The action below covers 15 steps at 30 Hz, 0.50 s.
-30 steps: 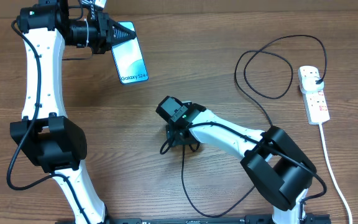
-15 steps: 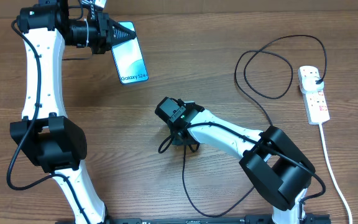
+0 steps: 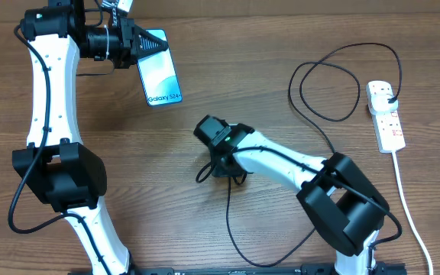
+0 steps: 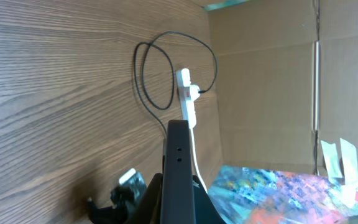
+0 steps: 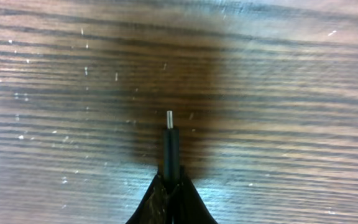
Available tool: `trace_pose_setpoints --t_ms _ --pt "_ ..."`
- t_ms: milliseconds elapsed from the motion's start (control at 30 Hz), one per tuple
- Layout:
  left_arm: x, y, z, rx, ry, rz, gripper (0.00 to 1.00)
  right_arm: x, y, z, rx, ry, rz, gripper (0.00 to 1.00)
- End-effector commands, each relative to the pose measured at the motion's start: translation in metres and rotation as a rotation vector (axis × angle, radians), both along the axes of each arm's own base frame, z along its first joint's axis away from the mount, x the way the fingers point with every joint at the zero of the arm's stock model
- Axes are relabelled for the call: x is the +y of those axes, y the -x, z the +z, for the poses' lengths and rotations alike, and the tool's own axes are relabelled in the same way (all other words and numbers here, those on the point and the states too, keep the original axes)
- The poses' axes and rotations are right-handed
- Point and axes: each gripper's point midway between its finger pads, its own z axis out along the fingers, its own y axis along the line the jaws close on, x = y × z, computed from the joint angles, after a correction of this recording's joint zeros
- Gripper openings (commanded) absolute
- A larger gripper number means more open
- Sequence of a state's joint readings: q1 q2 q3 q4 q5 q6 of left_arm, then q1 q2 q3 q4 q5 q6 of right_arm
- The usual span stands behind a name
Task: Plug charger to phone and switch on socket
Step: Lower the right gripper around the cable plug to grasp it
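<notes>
Because the right wrist camera sits so close, I get what the overhead cannot give me: the right gripper (image 5: 171, 190) is pinched tight on the charger (image 5: 170, 146). The slim connector sticks out past the fingertips, its metal tip bare above the wooden table (image 5: 291, 93) and inside its own shadow. Whether the tip touches the wood I cannot tell. From above, that gripper is near mid-table, pointing down. The black cable runs from it toward my edge, curves right, is hidden where the right arm crosses it, then opens into a wide loop before its plug (image 3: 389, 94) meets the socket (image 3: 388, 122) at the right margin. The strip lies lengthwise, with its white cord (image 3: 412, 214) trailing to the near right corner. Farther up on the left, the left gripper (image 3: 145, 46) is clamped on the upper left edge of the phone (image 3: 163, 75), whose screen is lit blue and reads Galaxy S24. The left wrist camera shows only a dark slab edge-on between its fingers, yet it adds the cardboard wall (image 4: 266, 81) behind the socket. Bare wood lies open between phone and connector, while the phone itself is close to the far edge.
</notes>
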<state>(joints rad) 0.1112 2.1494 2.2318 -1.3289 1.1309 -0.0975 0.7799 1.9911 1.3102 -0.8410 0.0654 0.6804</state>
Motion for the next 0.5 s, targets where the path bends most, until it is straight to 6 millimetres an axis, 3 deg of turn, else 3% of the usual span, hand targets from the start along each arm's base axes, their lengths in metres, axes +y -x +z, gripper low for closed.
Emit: trace_pose_setpoints --t_ms 0,300,467 --pt "-0.01 0.004 0.013 -0.04 0.085 -0.052 0.05 0.008 -0.009 0.005 0.127 -0.18 -0.07 0.04" --pt "-0.018 0.012 0.037 -0.13 0.214 -0.124 0.04 0.048 -0.032 0.048 0.213 -0.682 0.078 0.04" --pt "-0.016 0.014 0.061 -0.201 0.338 -0.158 0.05 0.072 -0.04 0.096 0.189 -1.007 0.264 0.04"
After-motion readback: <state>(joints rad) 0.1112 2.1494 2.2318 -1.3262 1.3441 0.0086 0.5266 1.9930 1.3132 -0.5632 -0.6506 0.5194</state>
